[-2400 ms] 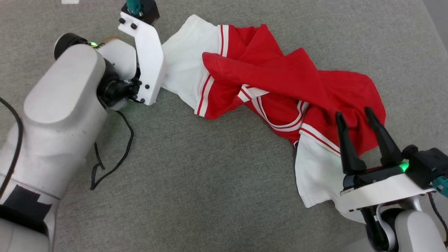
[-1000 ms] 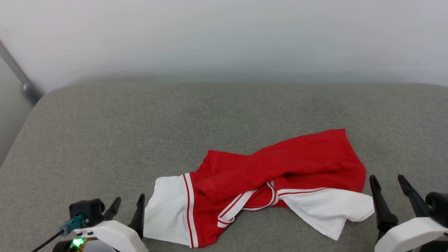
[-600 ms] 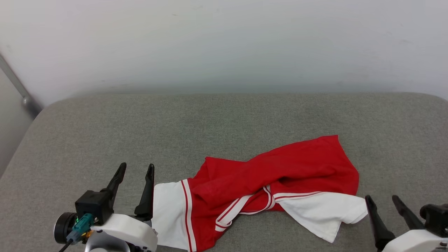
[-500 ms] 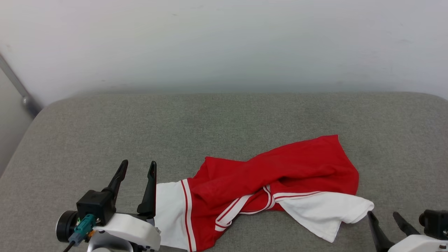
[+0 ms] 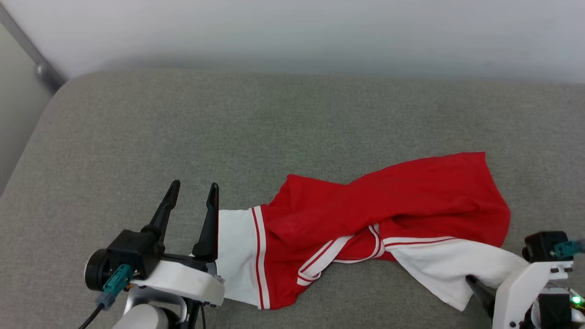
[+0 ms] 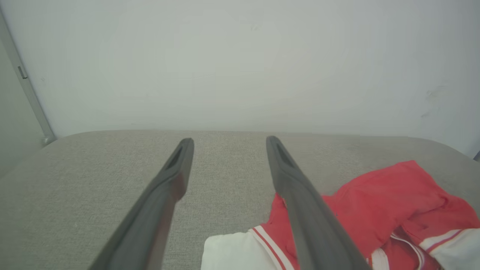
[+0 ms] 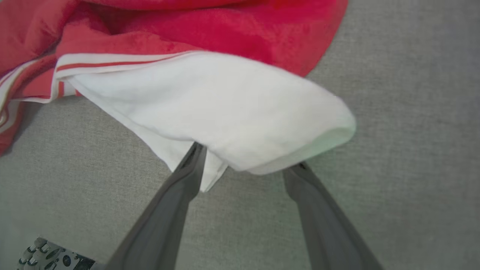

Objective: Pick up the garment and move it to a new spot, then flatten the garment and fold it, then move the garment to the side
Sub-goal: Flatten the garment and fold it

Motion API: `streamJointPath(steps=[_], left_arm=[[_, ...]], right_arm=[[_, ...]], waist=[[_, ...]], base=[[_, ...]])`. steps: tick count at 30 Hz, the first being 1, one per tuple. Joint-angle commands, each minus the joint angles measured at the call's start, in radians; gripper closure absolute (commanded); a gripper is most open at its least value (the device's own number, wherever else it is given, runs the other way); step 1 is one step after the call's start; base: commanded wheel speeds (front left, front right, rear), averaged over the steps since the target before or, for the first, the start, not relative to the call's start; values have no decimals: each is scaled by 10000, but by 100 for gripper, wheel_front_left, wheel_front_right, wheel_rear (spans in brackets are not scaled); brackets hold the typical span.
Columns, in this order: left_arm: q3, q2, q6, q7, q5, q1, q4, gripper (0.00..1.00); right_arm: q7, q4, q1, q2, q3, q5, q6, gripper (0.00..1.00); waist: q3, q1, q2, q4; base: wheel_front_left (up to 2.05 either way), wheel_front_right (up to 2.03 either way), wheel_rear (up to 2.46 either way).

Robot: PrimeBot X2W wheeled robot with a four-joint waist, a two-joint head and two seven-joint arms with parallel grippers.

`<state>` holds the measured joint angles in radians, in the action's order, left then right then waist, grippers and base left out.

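The garment (image 5: 388, 205), a red jersey with white sleeves and striped trim, lies crumpled on the grey cushion (image 5: 228, 128). My left gripper (image 5: 193, 189) stands open at the lower left. Its right finger runs along the outer edge of the left white sleeve (image 5: 235, 256) and nothing is between its fingers. In the left wrist view the left gripper (image 6: 229, 140) points toward the wall, with the garment (image 6: 375, 202) at its right. My right gripper (image 7: 245, 157) is open and angled down at the right white sleeve (image 7: 225, 112), whose near edge hides both fingertips. One of its fingers (image 5: 480, 288) shows beside that sleeve.
A white wall (image 5: 292, 27) rises behind the cushion. A grey metal post (image 5: 36, 59) slants down at the far left, past the cushion's rounded left edge. Bare cushion stretches behind and to the left of the garment.
The head camera has tilted up. My left gripper came up and forward beside the left sleeve. My right gripper turned downward, and its fingertips now reach the right sleeve's edge.
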<state>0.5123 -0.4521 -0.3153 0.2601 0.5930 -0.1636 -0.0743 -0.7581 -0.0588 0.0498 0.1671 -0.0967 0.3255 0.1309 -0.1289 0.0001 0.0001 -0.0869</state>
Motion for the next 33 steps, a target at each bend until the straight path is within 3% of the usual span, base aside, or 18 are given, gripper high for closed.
streamJointPath(steps=[1, 8, 9, 10, 11, 19, 28, 33], left_arm=[[-30, 88, 83, 60, -102, -187, 66, 0], [-137, 307, 343, 69, -194, -308, 422, 0], [-137, 326, 376, 70, -201, -307, 508, 0], [-131, 334, 413, 70, -190, -287, 602, 0], [-138, 348, 417, 64, -134, -235, 698, 0], [-222, -89, 649, -638, 411, 254, 1277, 0], [515, -1504, 1685, -4823, 2038, 703, 1319, 0], [658, -1650, 2109, -5734, 2366, 101, 1706, 0]], right_arm=[[-21, 306, -318, 138, 125, -7, -3, 0], [-319, 2121, -855, 209, 603, 165, -8, 0], [-439, 2342, -797, 166, 679, 249, -8, 31], [-481, 2479, -752, 127, 730, 336, -8, 78], [-448, 2538, -731, 116, 770, 373, -6, 100], [437, 1382, -586, 305, 428, 365, -5, 100], [85, -132, 579, 116, -51, 240, -6, 100], [44, -287, 518, -72, 55, 287, -5, 100]], waist=[[-427, -1, -1, -236], [-699, -1, -1, -298], [-689, -1, -1, -303], [-657, -1, -1, -298], [-603, -1, -1, -281], [140, -1, -1, 25], [826, -1, -1, 479], [395, -1, -1, 697]], base=[[0, 0, 0], [0, 0, 0], [0, 0, 0], [0, 0, 0], [0, 0, 0], [0, 0, 0], [0, 0, 0], [0, 0, 0]])
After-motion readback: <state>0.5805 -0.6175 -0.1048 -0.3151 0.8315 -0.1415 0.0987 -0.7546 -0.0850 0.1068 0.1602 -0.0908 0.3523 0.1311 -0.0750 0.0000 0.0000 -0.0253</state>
